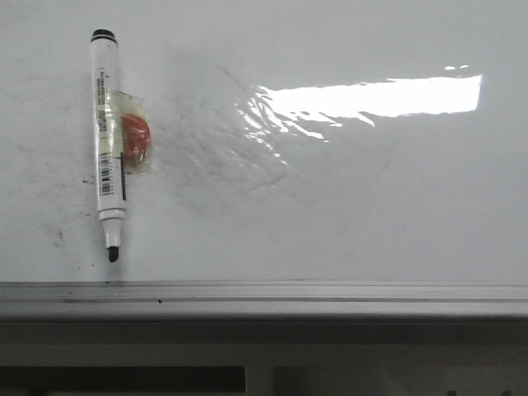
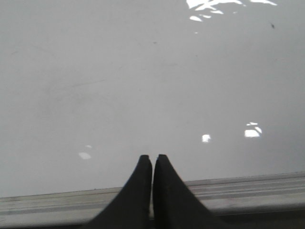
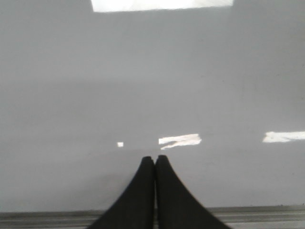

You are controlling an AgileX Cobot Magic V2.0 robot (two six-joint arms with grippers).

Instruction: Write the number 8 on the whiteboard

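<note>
Both grippers' jaws are closed, empty, over the whiteboard point(image 1: 346, 206).

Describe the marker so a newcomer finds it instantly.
Look at the whiteboard, left of the bright glare. The marker lies there, uncapped black tip toward the grey rail. An orange blob taped beside its white barrel marks it out.

Marker point(image 1: 108, 140) lies on whiteboard point(image 1: 346, 206), far left; edge rail point(image 1: 264, 297) in front.
</note>
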